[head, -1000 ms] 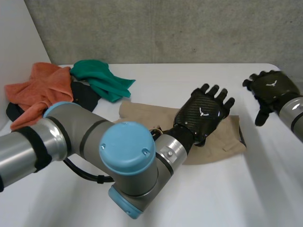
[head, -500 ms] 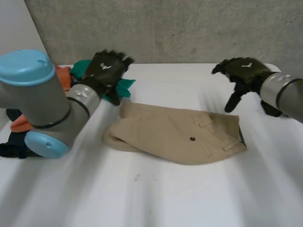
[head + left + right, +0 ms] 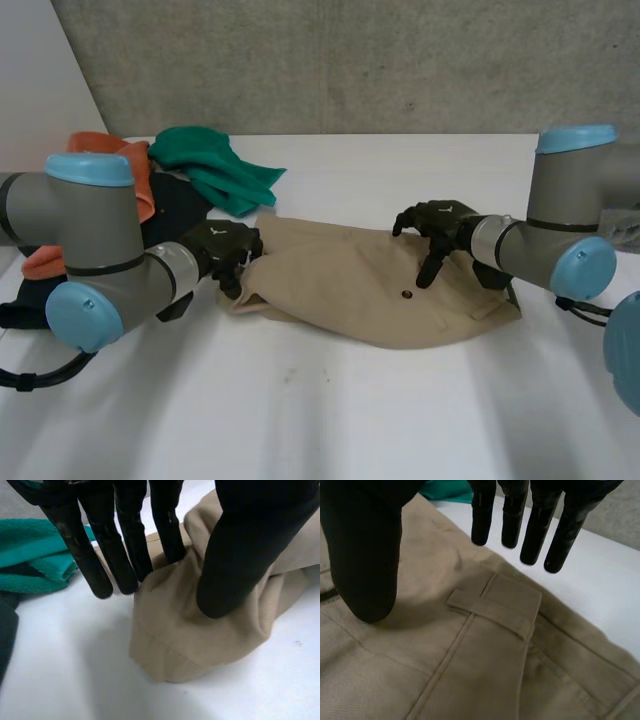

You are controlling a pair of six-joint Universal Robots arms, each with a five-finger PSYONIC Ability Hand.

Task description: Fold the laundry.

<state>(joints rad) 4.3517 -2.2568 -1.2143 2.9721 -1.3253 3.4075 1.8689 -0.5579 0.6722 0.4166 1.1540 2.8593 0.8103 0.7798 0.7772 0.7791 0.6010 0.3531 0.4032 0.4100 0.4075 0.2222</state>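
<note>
Your left hand (image 3: 220,248) pinches the bunched hem end of the folded beige cotton trousers (image 3: 340,285) between thumb and straight fingers, mid white table (image 3: 350,420). Your right hand (image 3: 440,218) hangs with fingers straight and spread over the belt loop (image 3: 495,610) at the waistband.

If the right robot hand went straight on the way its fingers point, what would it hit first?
Most likely the beige trousers, near the belt loop: the right robot hand points down at them, though the gap is hard to judge.
</note>
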